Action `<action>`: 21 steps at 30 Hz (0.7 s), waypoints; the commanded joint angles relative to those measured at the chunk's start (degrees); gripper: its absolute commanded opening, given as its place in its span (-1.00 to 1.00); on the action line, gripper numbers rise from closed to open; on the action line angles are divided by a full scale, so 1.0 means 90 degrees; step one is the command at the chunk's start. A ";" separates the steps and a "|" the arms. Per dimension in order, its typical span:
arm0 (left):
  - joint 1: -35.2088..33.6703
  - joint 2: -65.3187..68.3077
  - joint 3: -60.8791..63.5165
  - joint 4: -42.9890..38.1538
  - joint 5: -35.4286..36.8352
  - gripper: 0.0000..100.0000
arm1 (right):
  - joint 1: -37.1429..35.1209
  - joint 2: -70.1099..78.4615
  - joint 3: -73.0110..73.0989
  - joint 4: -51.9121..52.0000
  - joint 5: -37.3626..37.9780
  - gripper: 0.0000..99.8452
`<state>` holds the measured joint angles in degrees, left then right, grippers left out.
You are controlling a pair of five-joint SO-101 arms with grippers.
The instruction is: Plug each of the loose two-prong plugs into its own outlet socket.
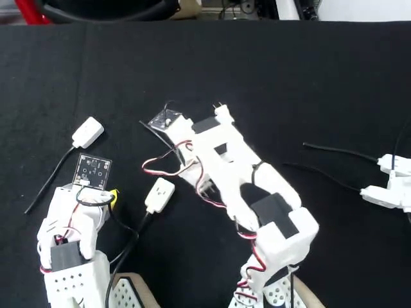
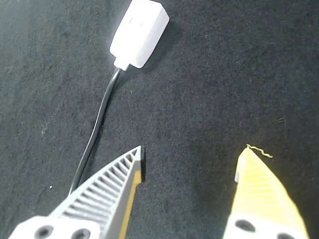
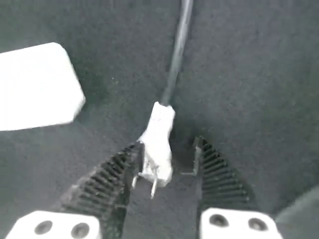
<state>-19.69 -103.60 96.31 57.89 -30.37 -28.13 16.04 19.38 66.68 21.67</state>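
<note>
- The left gripper point(image 2: 193, 149) sits closest to the lens. It is spread wide, with one grey finger and one yellow finger, and nothing but bare cloth between them.
- The black-covered table point(image 1: 289, 77) carries everything else.
- The right arm point(image 1: 257, 192) stretches across the middle of the table. The left arm point(image 1: 70, 237) stands at the near corner on its own side.
- A white socket block point(image 2: 139, 32) lies just ahead of the left gripper, apart from it. Its black cord point(image 2: 97, 129) runs back past the grey finger.
- A second socket block point(image 1: 159, 194) lies between the two arms, with its cord trailing toward the near edge.
- The right gripper point(image 3: 168, 144) is narrowly parted around a white two-prong plug point(image 3: 158, 139). The plug touches one finger, and a gap shows at the other.
- The plug's cord point(image 3: 177, 55) leads away over the cloth. A white block point(image 3: 37, 87) lies just beside it; which socket this is cannot be told.
- Two more white plugs point(image 1: 383, 194) lie at the far right edge, well apart from both arms, with thin black cords pointing toward the middle.
</note>
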 commanded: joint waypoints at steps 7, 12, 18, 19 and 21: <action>-0.0083 0.0000 0.0122 0.0020 -0.0029 -0.41 | -0.0117 0.0317 -0.0190 0.0117 -0.0049 -0.84; -0.0083 0.0000 0.0122 0.0020 -0.0029 -0.41 | -0.0117 0.0308 -0.0200 0.0127 -0.0049 -0.89; -0.0083 0.0000 0.0122 0.0020 -0.0029 -0.41 | -0.0117 0.0181 -0.0200 0.0147 -0.0049 -0.89; -0.0083 0.0000 0.0122 0.0020 -0.0029 -0.41 | -0.0117 0.0103 -0.0200 0.0205 -0.0049 -0.89; -0.0083 0.0000 0.0122 0.0020 -0.0029 -0.41 | -0.0107 -0.0054 -0.0200 0.0381 -0.0029 -0.82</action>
<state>-19.69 -103.60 96.31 57.89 -30.37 -28.04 17.63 17.80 67.47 21.58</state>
